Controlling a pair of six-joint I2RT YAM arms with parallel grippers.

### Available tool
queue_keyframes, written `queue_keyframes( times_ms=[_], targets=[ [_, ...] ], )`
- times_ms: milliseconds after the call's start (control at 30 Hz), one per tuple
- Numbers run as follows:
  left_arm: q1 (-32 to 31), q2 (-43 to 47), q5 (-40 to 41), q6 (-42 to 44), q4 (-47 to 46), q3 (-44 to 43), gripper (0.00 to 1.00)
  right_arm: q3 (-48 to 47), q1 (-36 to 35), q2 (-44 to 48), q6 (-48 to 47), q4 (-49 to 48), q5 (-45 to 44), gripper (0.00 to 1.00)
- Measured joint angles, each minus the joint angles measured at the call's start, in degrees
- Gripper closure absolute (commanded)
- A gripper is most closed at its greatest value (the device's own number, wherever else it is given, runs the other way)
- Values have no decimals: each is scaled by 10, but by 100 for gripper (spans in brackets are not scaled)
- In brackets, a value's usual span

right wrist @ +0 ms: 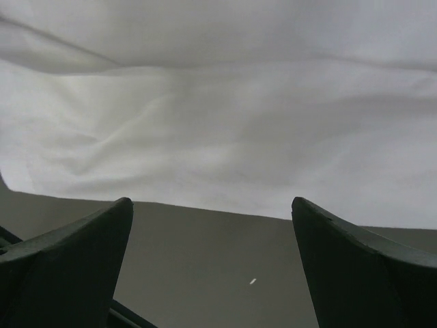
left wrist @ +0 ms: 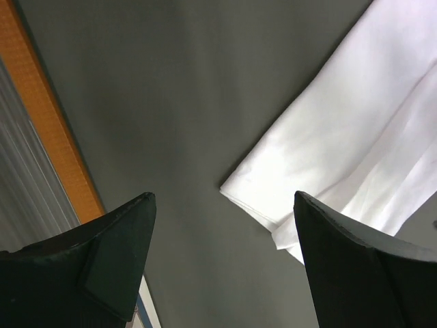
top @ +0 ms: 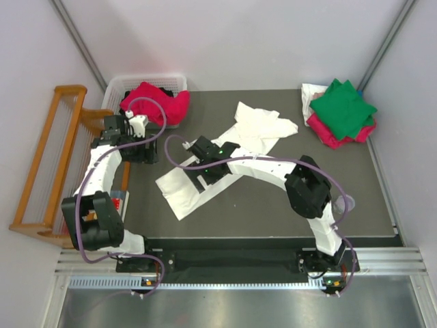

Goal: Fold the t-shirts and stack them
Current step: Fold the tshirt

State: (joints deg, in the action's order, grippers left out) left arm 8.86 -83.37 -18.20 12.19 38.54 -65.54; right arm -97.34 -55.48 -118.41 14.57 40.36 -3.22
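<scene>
A large white t-shirt [top: 205, 179] lies spread diagonally on the dark table [top: 355, 205]. My right gripper [top: 196, 152] hangs open at its lower-left end. In the right wrist view the open gripper [right wrist: 210, 201] has bare table between its fingers and the white t-shirt [right wrist: 218, 116] just beyond. My left gripper [top: 141, 156] is open at the table's left side. In its wrist view the open gripper [left wrist: 224, 198] is over bare table, with a corner of the white t-shirt [left wrist: 341, 150] near the right finger [left wrist: 355, 266]. Neither gripper holds anything.
Green and crimson folded t-shirts [top: 343, 109] are stacked at the back right on white cloth. A crimson t-shirt [top: 156, 102] hangs over the white basket [top: 123, 85] at the back left. A wooden rack [top: 48, 164] stands left of the table, its orange rail [left wrist: 48, 116] close to my left gripper.
</scene>
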Motion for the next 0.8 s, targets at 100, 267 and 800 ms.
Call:
queue_keyframes(
  times_ms=[100,267,800],
  targets=[
    [8,0,-6,-5,-1,2,13,-19,-20,-14,2,2,2,0],
    [43,-1,-29,-17,-6,2,13,-56,-43,-46,11,-4,9,0],
    [119,-12,-36,-59,-26,2,13,-150,-101,-126,4,5,44,0]
  ],
)
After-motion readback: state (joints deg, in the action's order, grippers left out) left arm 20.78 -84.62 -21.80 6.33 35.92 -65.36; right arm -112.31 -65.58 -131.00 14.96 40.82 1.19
